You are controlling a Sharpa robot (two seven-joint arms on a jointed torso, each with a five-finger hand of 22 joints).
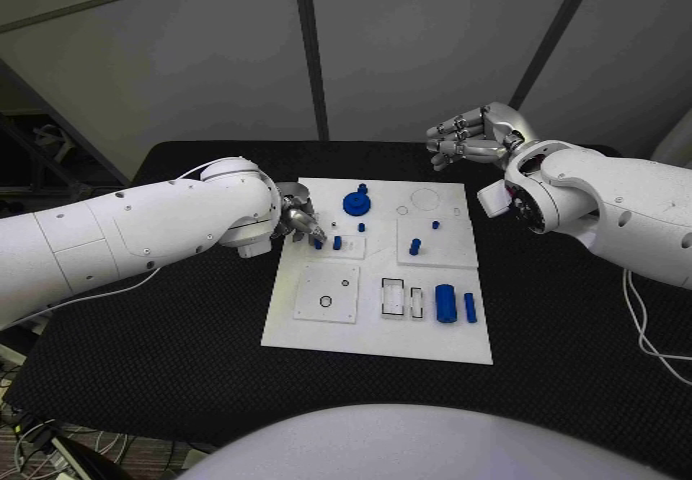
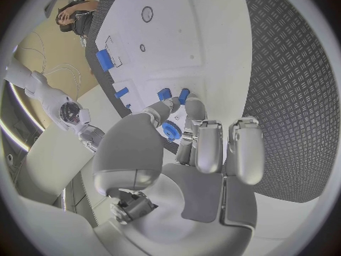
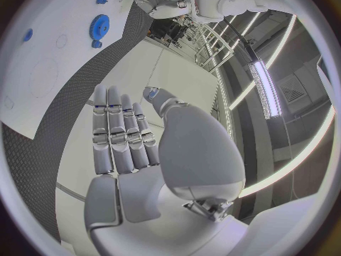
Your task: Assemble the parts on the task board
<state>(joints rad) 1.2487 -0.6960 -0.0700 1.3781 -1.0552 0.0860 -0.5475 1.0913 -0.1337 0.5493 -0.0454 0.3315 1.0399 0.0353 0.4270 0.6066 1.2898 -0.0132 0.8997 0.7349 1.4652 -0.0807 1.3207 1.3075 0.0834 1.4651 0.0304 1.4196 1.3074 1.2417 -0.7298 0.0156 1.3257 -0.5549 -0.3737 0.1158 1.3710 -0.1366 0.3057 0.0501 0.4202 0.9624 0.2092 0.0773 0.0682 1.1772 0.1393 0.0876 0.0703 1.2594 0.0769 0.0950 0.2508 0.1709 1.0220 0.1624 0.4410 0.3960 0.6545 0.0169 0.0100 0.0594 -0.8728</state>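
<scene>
place: robotics lab | evidence: black mat-covered surface (image 1: 173, 360); white task board (image 1: 378, 268); grey partition panels (image 1: 173, 70); ceiling strip lights (image 3: 261, 77)

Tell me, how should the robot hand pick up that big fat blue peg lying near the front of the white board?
Probably by its long sides, coming straight down from above. The big blue cylinder lies flat on the task board, so its round flanks are free, with a thinner blue peg close on one side. Fingers should pinch across its middle, staying narrow to miss the neighbour.
</scene>
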